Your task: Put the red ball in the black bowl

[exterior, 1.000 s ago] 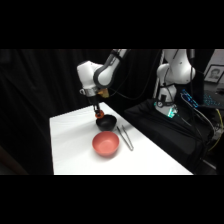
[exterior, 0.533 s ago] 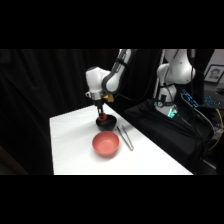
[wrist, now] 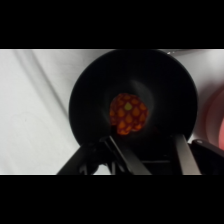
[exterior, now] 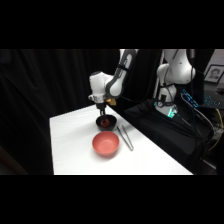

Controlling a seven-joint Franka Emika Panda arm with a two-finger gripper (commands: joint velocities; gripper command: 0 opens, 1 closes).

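In the wrist view, the black bowl (wrist: 90,105) is cut off along the frame's bottom by the gripper (wrist: 147,155) linkage. The red bowl (wrist: 216,117) is cropped at the right edge.

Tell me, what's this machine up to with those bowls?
A white robot arm is moving a small red ball into a black bowl on a white table. Right now the ball lies inside the black bowl, and the gripper hangs just above it with its fingers apart, not holding anything. A larger red bowl sits nearby on the table, with metal tongs lying beside it; neither is being touched.
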